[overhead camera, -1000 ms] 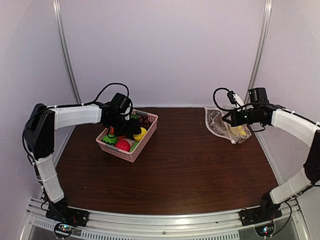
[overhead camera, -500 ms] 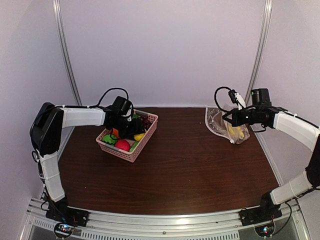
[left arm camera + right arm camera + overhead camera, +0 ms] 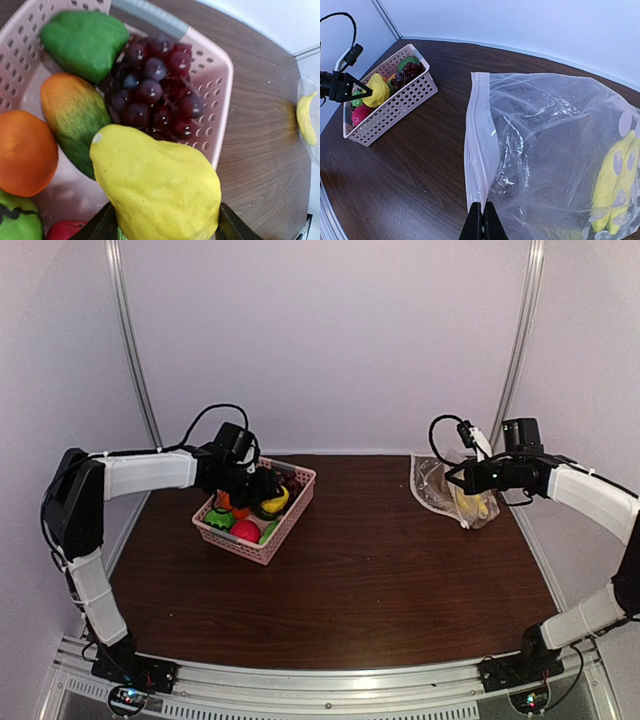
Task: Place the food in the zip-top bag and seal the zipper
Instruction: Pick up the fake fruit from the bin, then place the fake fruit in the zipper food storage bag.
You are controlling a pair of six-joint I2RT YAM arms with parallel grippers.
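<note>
My left gripper (image 3: pixel 165 231) is shut on the yellow pear (image 3: pixel 155 185) and holds it just above the pink basket (image 3: pixel 220 100); the top view shows the pear (image 3: pixel 273 502) at the gripper (image 3: pixel 260 495). Dark purple grapes (image 3: pixel 155 90), a green piece (image 3: pixel 82 40), an orange-green piece (image 3: pixel 75 115), an orange (image 3: pixel 22 150) and a red piece (image 3: pixel 60 231) lie in the basket. My right gripper (image 3: pixel 481 221) is shut on the zipper (image 3: pixel 470 140) of the zip-top bag (image 3: pixel 545 150), holding the mouth edge up at the back right (image 3: pixel 445 485). Yellow bananas (image 3: pixel 615 185) lie inside the bag.
The pink basket (image 3: pixel 290 522) stands at the back left of the dark wooden table (image 3: pixel 370 580). Pale walls close the back and both sides. The right table edge (image 3: pixel 530 550) runs close behind the bag.
My left gripper has risen slightly and shifted left with the yellow pear in it. The right gripper and bag have stayed almost still.
</note>
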